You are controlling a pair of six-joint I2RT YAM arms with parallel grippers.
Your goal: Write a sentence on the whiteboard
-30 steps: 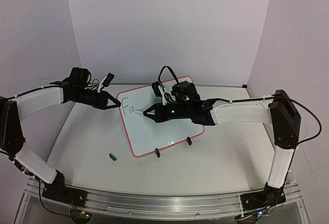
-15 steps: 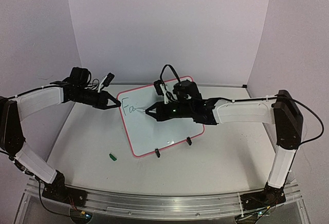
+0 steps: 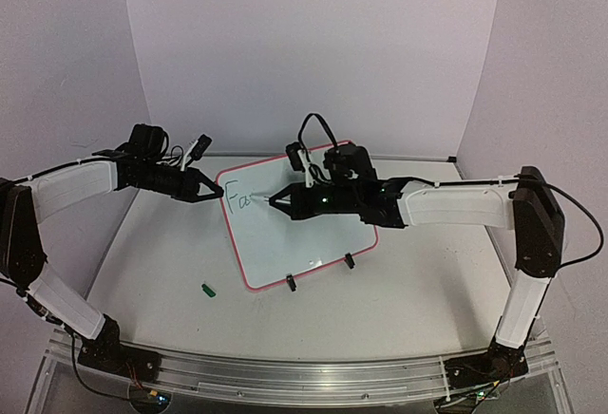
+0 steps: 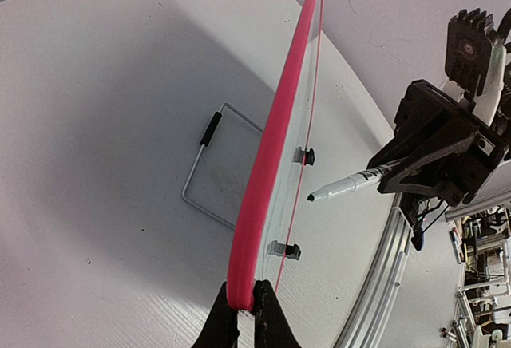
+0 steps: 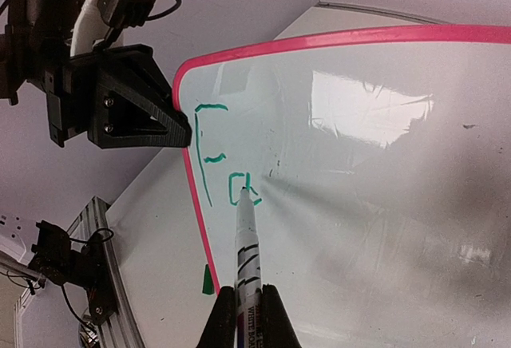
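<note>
The whiteboard (image 3: 306, 238) with its pink-red rim (image 4: 273, 144) stands tilted on the table, two black clip feet (image 3: 349, 261) on its lower edge. My left gripper (image 3: 216, 193) (image 4: 246, 306) is shut on the rim at the board's upper left corner. My right gripper (image 3: 287, 203) (image 5: 249, 310) is shut on a white marker (image 5: 245, 240), whose tip is just off the board. Of the sentence (image 5: 227, 174), only green letters reading "Fa" show, near the left rim; the tip hovers at the "a".
A small green marker cap (image 3: 209, 290) lies on the table left of the board's lower corner. A wire stand (image 4: 209, 168) shows behind the board. The rail with both arm bases (image 3: 285, 376) runs along the near edge.
My right gripper has shifted a little up and to the right with the marker, lifting clear of the "a". The left gripper and the board have not moved.
</note>
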